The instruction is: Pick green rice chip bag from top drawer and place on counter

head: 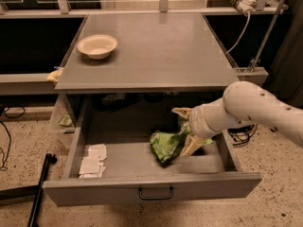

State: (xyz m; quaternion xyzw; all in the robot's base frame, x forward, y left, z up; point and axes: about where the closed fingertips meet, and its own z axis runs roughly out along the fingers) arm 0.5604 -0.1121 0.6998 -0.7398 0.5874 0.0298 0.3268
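Note:
The green rice chip bag (165, 145) lies crumpled on the floor of the open top drawer (94, 189), right of centre. My gripper (187, 129) reaches into the drawer from the right on a white arm. It is open, with one pale finger (182, 111) behind the bag's right end and the other (193, 145) in front of it. The bag's right end sits between them. The grey counter (156, 51) is above the drawer.
A pale round bowl (97, 45) sits on the counter's back left. Small white paper packets (93, 161) lie in the drawer's front left. A black pole (40, 188) leans on the floor at the left. Cables (239, 32) hang at the right.

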